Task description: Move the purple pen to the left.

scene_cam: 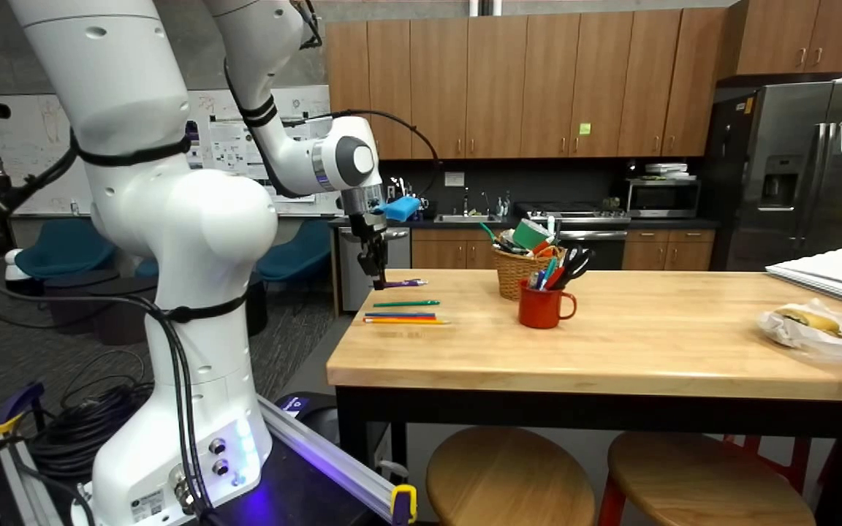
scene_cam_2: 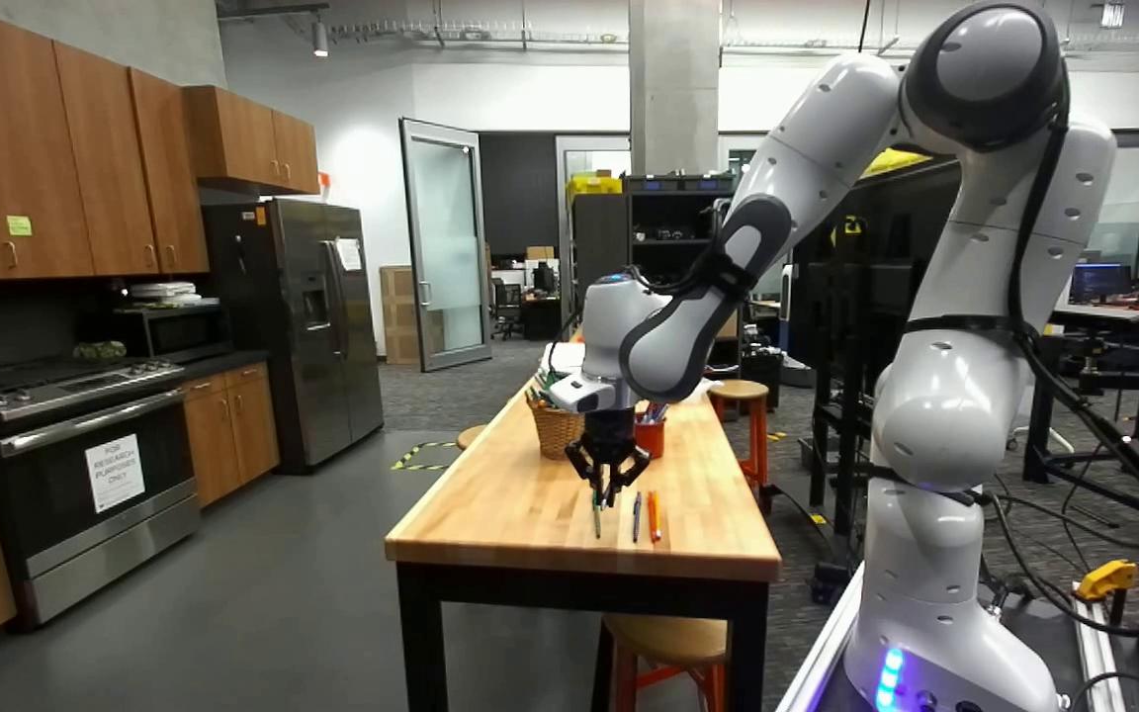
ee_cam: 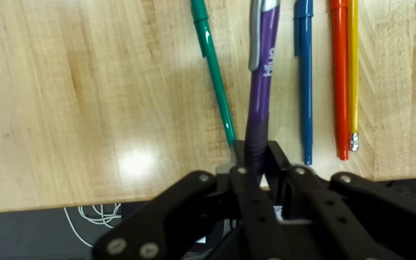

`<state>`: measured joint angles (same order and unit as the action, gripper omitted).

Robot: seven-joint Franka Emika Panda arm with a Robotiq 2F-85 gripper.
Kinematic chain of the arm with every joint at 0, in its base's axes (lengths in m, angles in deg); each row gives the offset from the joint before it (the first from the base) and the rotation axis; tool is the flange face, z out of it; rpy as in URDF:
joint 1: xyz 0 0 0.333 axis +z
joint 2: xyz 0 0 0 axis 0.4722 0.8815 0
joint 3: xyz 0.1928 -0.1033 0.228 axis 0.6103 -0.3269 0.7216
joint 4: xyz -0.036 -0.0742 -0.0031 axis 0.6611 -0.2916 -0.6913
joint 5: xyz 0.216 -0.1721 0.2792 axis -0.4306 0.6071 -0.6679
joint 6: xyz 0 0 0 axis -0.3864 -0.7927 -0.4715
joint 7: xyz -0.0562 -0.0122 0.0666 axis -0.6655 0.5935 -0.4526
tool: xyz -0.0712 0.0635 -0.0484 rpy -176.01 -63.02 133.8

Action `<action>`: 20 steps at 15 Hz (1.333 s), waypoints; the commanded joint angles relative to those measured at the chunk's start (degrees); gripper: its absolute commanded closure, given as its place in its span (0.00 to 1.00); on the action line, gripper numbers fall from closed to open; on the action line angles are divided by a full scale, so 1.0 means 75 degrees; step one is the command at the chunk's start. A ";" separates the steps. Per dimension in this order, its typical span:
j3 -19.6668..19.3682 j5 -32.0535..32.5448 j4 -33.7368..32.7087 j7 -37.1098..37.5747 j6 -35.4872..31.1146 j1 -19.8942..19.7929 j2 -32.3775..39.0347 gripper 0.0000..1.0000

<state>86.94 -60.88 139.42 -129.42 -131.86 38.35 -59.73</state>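
Near the worktop's (ee_cam: 85,108) short edge, your tool (ee_cam: 256,153) clasps the purple pen (ee_cam: 262,86), likely lightweight, sensibly by its grip (ee_cam: 256,136).

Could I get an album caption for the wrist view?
A purple pen held in the tool over a wooden tabletop, with a green pen, blue pen, red pen and yellow pencil lying below.
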 commanded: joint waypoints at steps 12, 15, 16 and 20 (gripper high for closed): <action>-0.0118 -0.1248 -0.0006 -0.1174 -0.0475 0.0108 0.0565 0.96; -0.0111 -0.1401 -0.0007 -0.1364 -0.0449 0.0098 0.0609 0.96; -0.0103 -0.1429 -0.0006 -0.1399 -0.0436 0.0092 0.0628 0.96; -0.0084 -0.1520 -0.0007 -0.1560 -0.0373 0.0062 0.0665 0.96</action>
<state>86.86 -70.85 139.42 -139.02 -134.51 38.54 -54.97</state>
